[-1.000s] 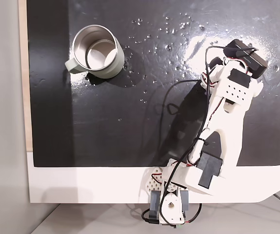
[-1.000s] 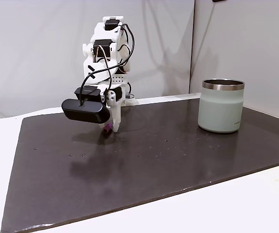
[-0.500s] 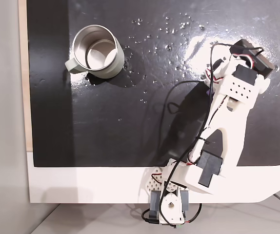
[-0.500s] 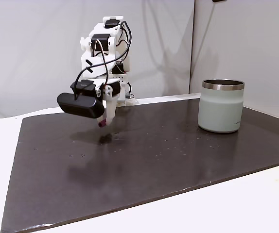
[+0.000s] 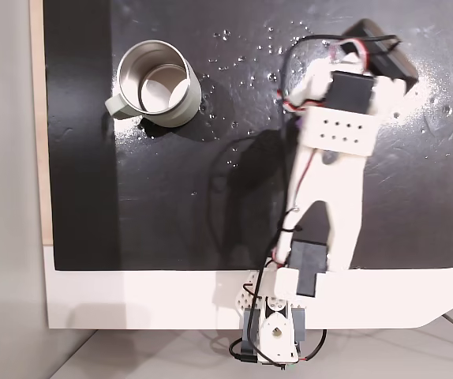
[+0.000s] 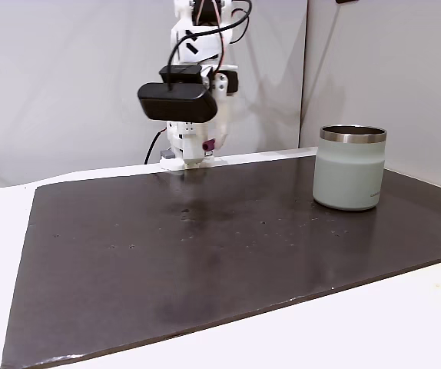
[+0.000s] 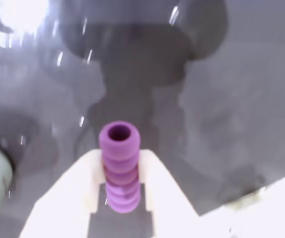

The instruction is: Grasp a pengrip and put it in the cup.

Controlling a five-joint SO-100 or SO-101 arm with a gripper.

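the claw [image 7: 118, 191] is clamped on the purple pengrip [image 7: 119, 166] (hollow end pointing outward), holding it in the air above the dark bench [image 6: 243, 246], well apart from the cup [image 6: 349, 167].

A glossy black mat [image 6: 205, 254] covers a white table [image 6: 405, 323] before grey walls [image 6: 67, 84].
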